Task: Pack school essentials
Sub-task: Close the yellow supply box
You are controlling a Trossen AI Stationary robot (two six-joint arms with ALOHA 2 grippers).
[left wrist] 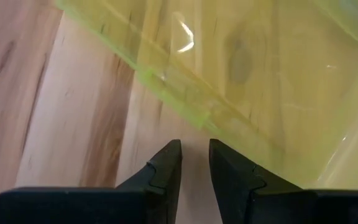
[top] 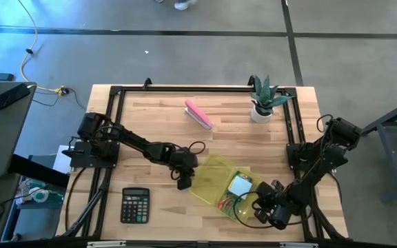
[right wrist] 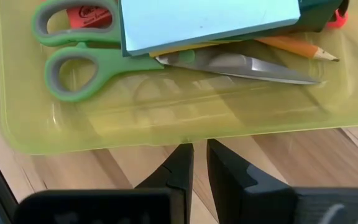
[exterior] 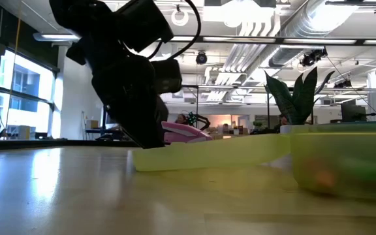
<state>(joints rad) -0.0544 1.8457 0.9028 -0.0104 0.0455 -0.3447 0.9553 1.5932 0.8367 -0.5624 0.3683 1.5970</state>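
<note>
A yellow-green see-through box lies open on the table, its lid folded out toward the left. Inside it lie green-handled scissors, a light blue note pad, a pencil and an orange-red piece. My left gripper is low at the lid's left edge; its fingers are shut but for a narrow gap and hold nothing. My right gripper is shut and empty just outside the box's wall, on the table's near right side. In the low view the lid slopes down to the table by my left gripper.
A black calculator lies near the front left. A pink oblong block lies at the far middle. A potted plant stands at the far right. Bare wood lies between the block and the box.
</note>
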